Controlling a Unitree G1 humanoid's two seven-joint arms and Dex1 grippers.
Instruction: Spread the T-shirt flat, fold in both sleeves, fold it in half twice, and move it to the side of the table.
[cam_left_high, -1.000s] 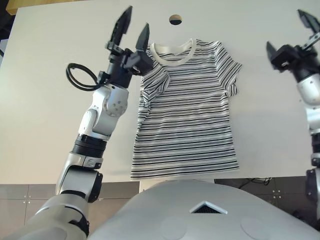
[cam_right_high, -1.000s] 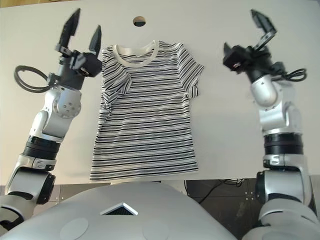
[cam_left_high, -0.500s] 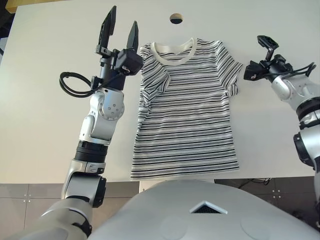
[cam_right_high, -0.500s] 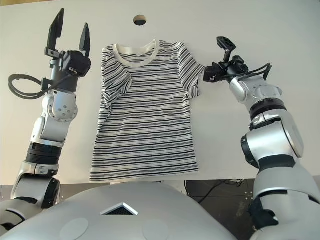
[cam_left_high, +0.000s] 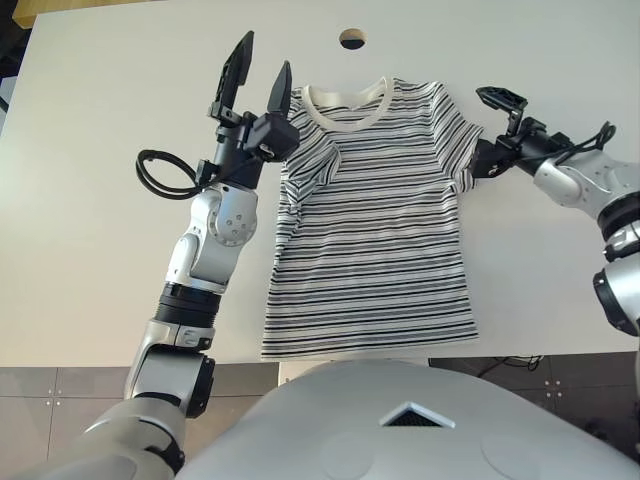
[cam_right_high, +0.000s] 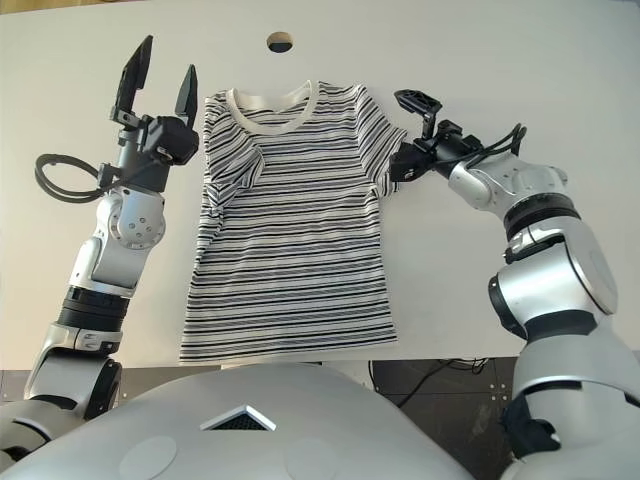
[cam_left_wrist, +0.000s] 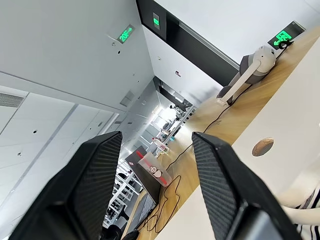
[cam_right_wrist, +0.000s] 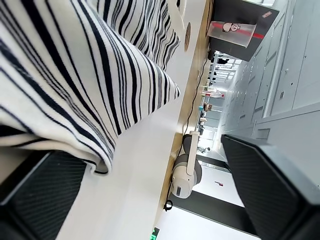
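Looking through the left eye view, the T-shirt (cam_left_high: 375, 220) lies flat on the table (cam_left_high: 90, 250), its left sleeve (cam_left_high: 310, 165) tucked in, and the right gripper (cam_left_high: 490, 130) gapes wide at the right sleeve (cam_left_high: 450, 125). In the right eye view, the left gripper (cam_right_high: 167, 62) hangs raised beside the collar (cam_right_high: 270, 124). The left wrist view shows its fingers (cam_left_wrist: 95, 185) spread, holding nothing. The right wrist view puts the striped sleeve just at one open finger. I judge that a deep pinch on the sleeve, then a straight carry inward, would serve best.

1 T-shirt (cam_left_high: 375, 220), 2 claws (cam_left_high: 262, 60) (cam_left_high: 490, 130), 1 table (cam_left_high: 90, 150).
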